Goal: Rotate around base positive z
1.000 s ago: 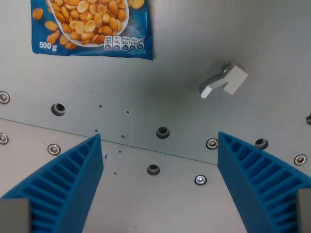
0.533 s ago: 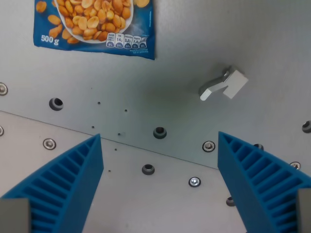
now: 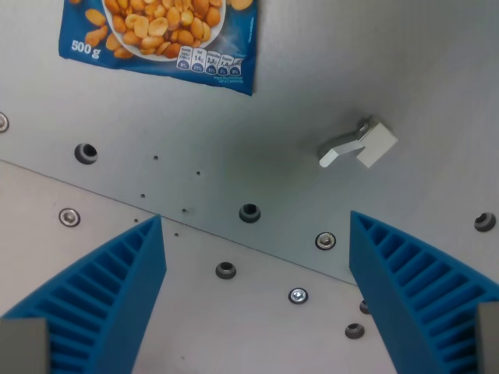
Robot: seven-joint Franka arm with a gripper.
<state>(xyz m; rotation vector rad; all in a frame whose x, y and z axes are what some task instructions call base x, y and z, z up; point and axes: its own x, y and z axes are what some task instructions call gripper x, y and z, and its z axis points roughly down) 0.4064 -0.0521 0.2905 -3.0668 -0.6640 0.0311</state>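
Below, the end effector hangs over the grey desk with its two blue ribbed fingers spread wide apart and nothing between them. A blue peanut bag marked 500 g lies flat at the wrist view's top left, cut off by the upper edge. Well apart from it, toward the wrist view's right, sits a small white block with a metal lever. Screws and threaded holes dot the desk along a slanting seam.
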